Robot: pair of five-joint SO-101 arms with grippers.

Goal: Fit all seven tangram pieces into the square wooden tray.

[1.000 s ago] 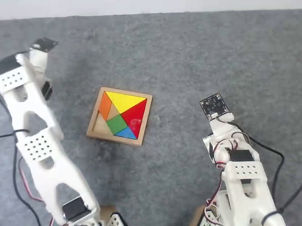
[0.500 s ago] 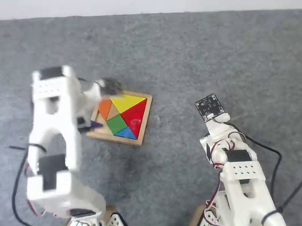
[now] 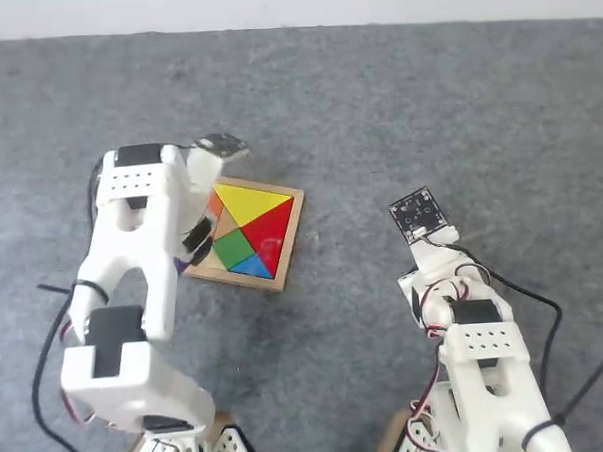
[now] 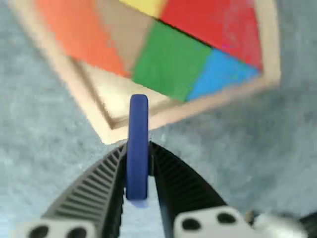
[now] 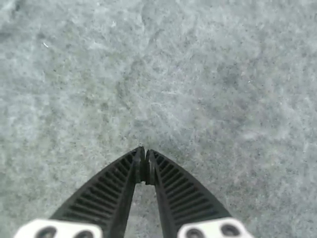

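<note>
The square wooden tray (image 3: 294, 236) lies mid-table holding yellow (image 3: 248, 201), red (image 3: 270, 230), green (image 3: 232, 249), light blue (image 3: 251, 267) and orange (image 3: 213, 212) pieces. My left gripper (image 4: 137, 146) is shut on a dark blue piece (image 4: 138, 119), held on edge just above the tray's bare slot (image 4: 116, 96), beside the green piece (image 4: 171, 64) and a tan piece (image 4: 124, 39). From above, the left arm (image 3: 141, 223) covers the tray's left side. My right gripper (image 5: 144, 152) is shut with nothing in it, over bare carpet.
Grey carpet covers the whole table. The right arm (image 3: 466, 329) stands right of the tray, well apart from it. The table's far edge meets a pale wall (image 3: 292, 6).
The left arm swung from the table's far left to the tray's left side, carrying the dark blue piece. The right arm shifted only slightly.
</note>
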